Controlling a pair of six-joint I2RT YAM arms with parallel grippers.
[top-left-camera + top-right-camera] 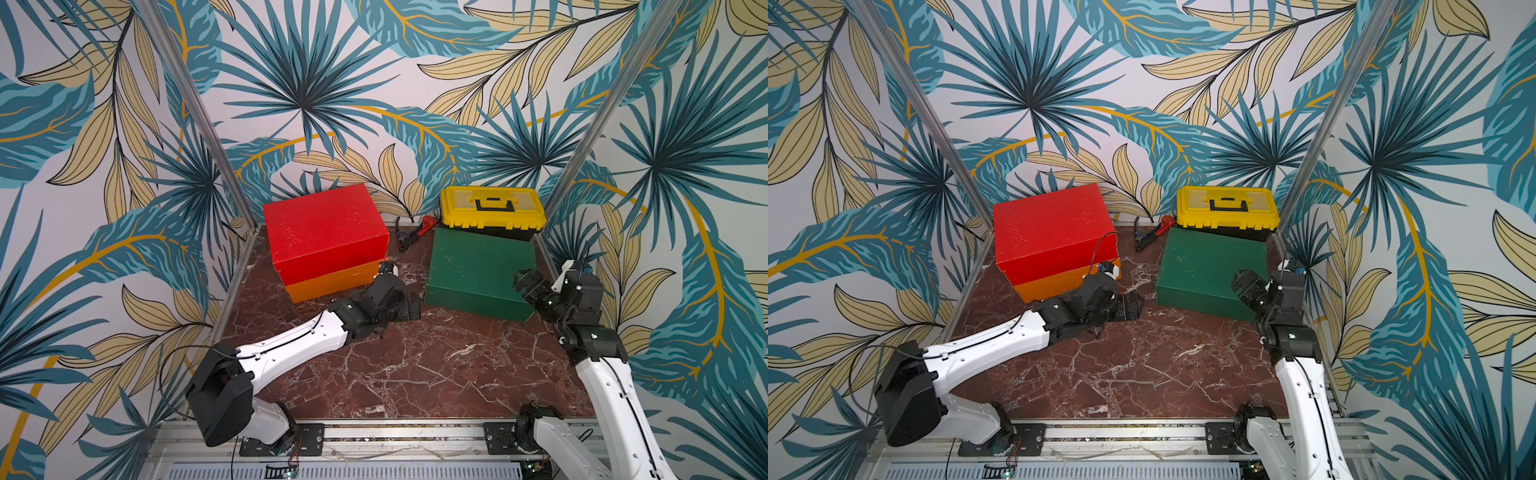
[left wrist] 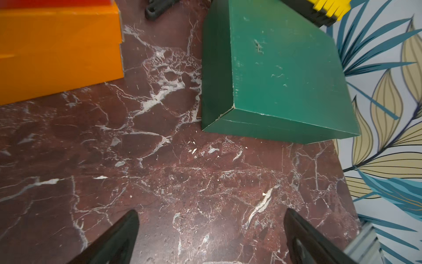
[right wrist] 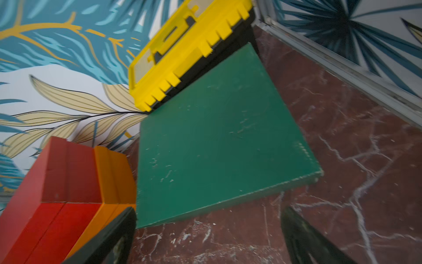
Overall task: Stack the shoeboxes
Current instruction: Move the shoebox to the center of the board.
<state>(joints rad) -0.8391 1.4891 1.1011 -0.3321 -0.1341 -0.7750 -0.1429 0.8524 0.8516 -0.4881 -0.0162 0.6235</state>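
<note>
The red shoebox point(image 1: 324, 226) sat on top of the orange shoebox point(image 1: 332, 286) at the back left of the counter point(image 1: 415, 365), close to the left wall. Two of the three were thus stacked, and that pile looked like the base for the last one.

Just right of the orange shoebox, the left gripper point(image 1: 409, 307) hovered well above the counter in the gap between the pile and the green shoebox point(image 1: 478, 266). Its wrist view showed the jaws spread wide with only bare marble between them, so it held nothing. It faced the green shoebox's near left corner, probably placed to take that side.

Behind the gap a red-handled tool point(image 1: 417, 230) lay by the back wall, clear of the boxes.

The green shoebox rested flat on the counter, apart from the pile. Its back edge was against or just beside the yellow toolbox point(image 1: 492, 208); I could not tell whether they touched.

At its near right corner hovered the right gripper point(image 1: 524, 281), jaws wide apart and empty. With a gripper at either side, the box seemed bracketed for a two-armed lift, since it looked too wide for one gripper to span.
</note>
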